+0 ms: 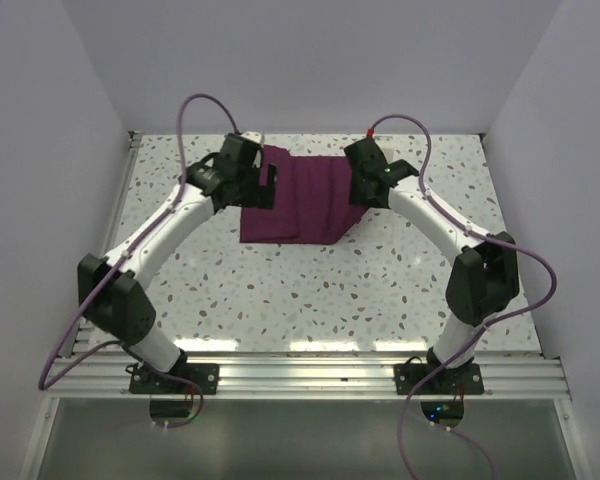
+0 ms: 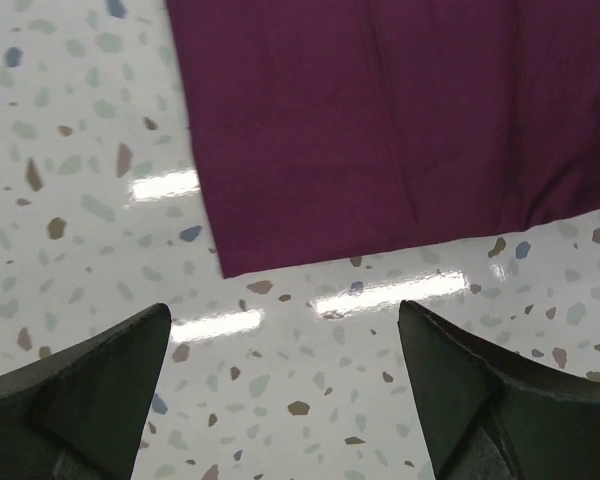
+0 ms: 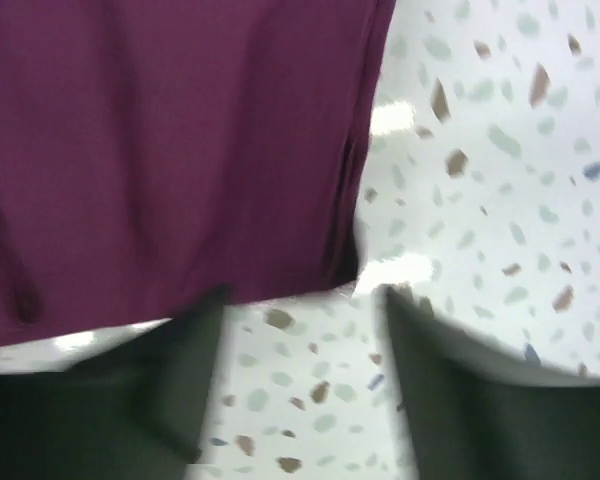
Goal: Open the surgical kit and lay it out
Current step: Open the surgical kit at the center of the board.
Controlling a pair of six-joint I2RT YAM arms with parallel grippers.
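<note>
Left gripper (image 2: 283,320) hovers wide open and right gripper (image 3: 300,300) partly open, both empty, at opposite sides of the cloth wrap (image 1: 305,200).
Wrap lies partly spread out on the table (image 1: 280,290); each gripper should pinch only the top layer's edge, then peel outward evenly.

The cloth (image 2: 380,120) runs past the top edge in both wrist views; the right gripper (image 3: 302,305) is blurred.
</note>
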